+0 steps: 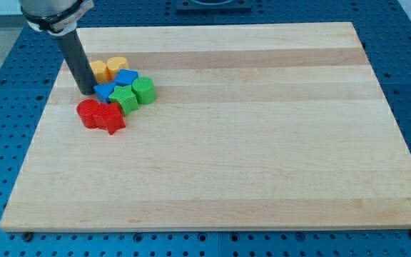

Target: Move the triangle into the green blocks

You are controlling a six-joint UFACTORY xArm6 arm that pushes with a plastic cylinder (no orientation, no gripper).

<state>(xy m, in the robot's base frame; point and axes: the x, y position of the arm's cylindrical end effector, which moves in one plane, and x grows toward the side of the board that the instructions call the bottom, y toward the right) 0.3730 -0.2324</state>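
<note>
My tip (86, 93) rests on the board at the view's upper left, touching or almost touching the left side of a blue triangle-like block (105, 91). Right of that block lie a green star-like block (123, 99) and a green cylinder (143, 90), both touching the cluster. A second blue block (126, 77) sits just above the green ones. The dark rod rises from the tip toward the view's top left and hides part of the board behind it.
Two yellow blocks (100, 70) (116, 66) sit above the cluster, next to the rod. A red cylinder (89, 113) and a red star (110, 118) lie just below the tip. The wooden board (262, 143) lies on a blue perforated table.
</note>
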